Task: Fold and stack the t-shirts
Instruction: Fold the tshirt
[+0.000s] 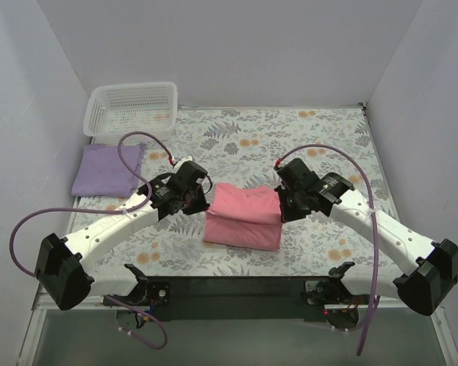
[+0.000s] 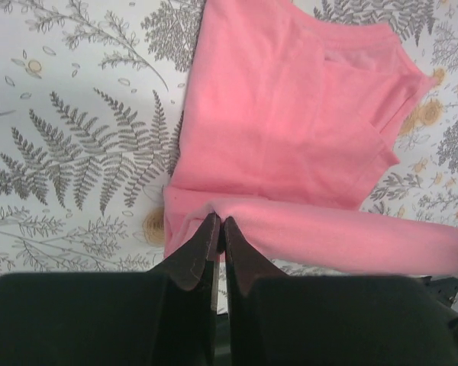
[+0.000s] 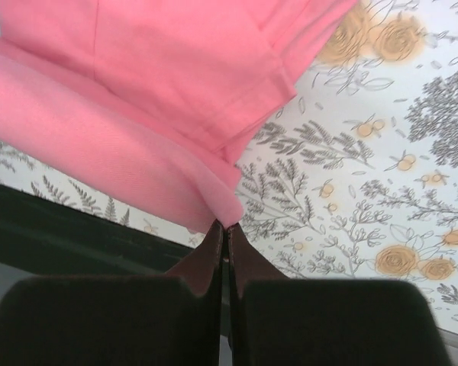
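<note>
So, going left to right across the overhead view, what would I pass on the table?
Lavender shirt → left tool → pink shirt → right tool. Both tools are pinching the pink shirt's edges.

No legible writing — none on anything.

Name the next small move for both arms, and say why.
Probably move both arms in step, carrying the pinched edge over the flat part of the pink shirt. The left fingers and right fingers are each shut on that raised fold, one at either end, so the fold looks unfinished.
</note>
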`<state>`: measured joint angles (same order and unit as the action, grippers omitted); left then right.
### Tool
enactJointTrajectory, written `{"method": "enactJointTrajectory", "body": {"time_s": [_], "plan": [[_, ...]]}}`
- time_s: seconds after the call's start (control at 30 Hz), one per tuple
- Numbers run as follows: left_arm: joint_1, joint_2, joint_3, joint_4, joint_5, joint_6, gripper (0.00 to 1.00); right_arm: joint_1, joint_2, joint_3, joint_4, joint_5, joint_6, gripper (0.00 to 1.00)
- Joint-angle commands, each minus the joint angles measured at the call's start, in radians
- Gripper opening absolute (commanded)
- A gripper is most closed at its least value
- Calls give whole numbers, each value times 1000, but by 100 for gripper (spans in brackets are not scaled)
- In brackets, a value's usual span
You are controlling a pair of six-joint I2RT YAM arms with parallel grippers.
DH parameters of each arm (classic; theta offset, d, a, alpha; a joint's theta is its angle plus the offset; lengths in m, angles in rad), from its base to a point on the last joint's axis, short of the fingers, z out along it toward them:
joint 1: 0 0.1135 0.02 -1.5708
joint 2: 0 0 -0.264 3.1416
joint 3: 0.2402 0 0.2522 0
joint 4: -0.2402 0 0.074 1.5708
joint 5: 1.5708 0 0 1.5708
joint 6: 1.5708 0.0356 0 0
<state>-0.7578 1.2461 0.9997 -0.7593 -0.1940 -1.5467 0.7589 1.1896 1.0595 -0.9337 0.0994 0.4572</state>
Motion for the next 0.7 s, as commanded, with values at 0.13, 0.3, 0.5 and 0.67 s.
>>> {"method": "enactJointTrajectory", "body": {"time_s": [0.13, 0.3, 0.5, 0.67], "plan": [[101, 102, 106, 133, 8, 126, 0, -141, 74, 100, 28, -10, -175, 1], [147, 219, 165, 193, 25, 158, 0, -225, 160, 103, 96, -46, -218, 1], [178, 369, 197, 294, 25, 192, 0, -285, 240, 53, 217, -44, -227, 1], [184, 478, 212, 368, 16, 206, 0, -319, 297, 16, 292, -33, -221, 1]]}}
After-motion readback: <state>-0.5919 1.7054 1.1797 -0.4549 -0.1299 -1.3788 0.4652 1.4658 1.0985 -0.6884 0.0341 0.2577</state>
